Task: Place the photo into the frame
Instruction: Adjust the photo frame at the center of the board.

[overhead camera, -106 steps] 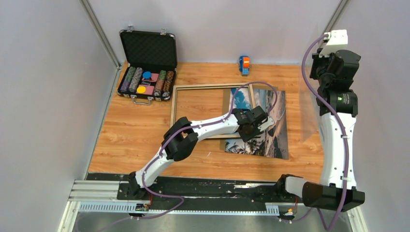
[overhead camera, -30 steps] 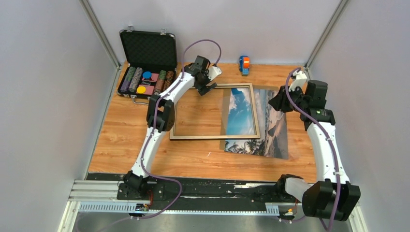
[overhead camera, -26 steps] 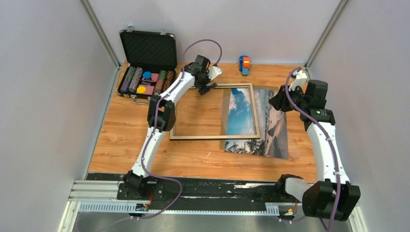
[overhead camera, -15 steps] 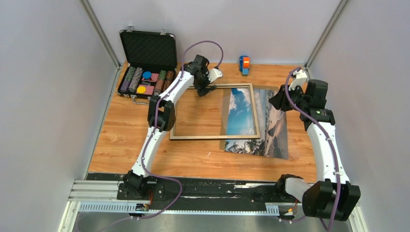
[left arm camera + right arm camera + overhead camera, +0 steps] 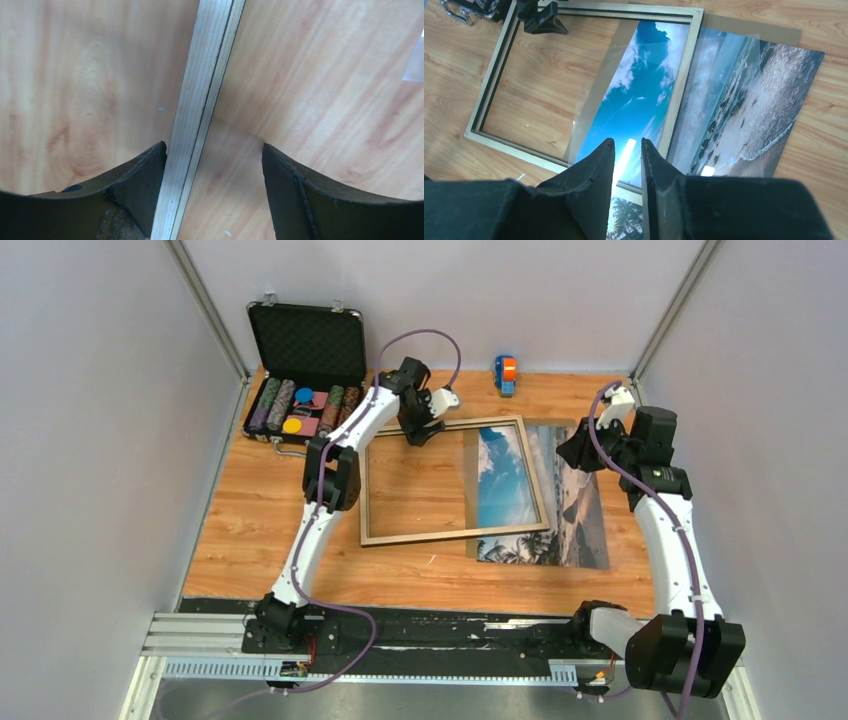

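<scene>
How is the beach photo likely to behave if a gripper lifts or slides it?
The photo lies flat and sheet-thin, so it would probably sag if lifted by one edge. Its glossy face shows glare, so a grip may slip. The frame overlaps it and might drag it.

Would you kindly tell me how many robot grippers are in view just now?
2. The left gripper straddles the far rail of the pale wooden picture frame; the right gripper hangs near the far right side of the glossy beach photo. None seems hidden.
</scene>
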You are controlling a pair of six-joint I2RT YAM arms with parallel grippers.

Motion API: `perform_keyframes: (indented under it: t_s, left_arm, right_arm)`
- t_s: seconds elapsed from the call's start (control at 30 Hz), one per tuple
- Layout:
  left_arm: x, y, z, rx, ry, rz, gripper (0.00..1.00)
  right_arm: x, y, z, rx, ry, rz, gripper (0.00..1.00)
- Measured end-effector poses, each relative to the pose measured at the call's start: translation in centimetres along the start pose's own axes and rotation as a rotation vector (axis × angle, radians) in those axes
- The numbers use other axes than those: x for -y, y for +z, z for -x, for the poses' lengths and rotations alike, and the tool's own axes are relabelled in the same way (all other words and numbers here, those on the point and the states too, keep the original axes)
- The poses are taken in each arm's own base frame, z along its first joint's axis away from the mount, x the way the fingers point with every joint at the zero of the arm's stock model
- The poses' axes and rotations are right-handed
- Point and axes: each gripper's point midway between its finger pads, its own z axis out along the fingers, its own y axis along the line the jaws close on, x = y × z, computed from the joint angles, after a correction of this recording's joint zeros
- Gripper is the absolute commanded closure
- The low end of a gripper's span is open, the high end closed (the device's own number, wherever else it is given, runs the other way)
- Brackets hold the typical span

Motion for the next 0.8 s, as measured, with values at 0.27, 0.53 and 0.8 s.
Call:
perform_keyframes:
  t_s: [0.27,0.53,0.8]
  left_arm:
    - [3.5,-0.7,-1.5,-0.038,-0.093,-0.111,0.38]
    - [3.4,-1.0,-2.2,-0.066,-0.155,-0.083,0.62]
    - [3.8,-1.9,-3.6,-0.075,-0.271,-0.106,0.97]
  right_arm:
    - [0.0,0.1,-0.2,-0.003,0.001,0.000,0.76]
    - [0.8,0.6,-1.3,-0.024,-0.002,-0.019,0.78]
    - [1.7,1.2,-2.8,-0.060,-0.003,-0.045,0.79]
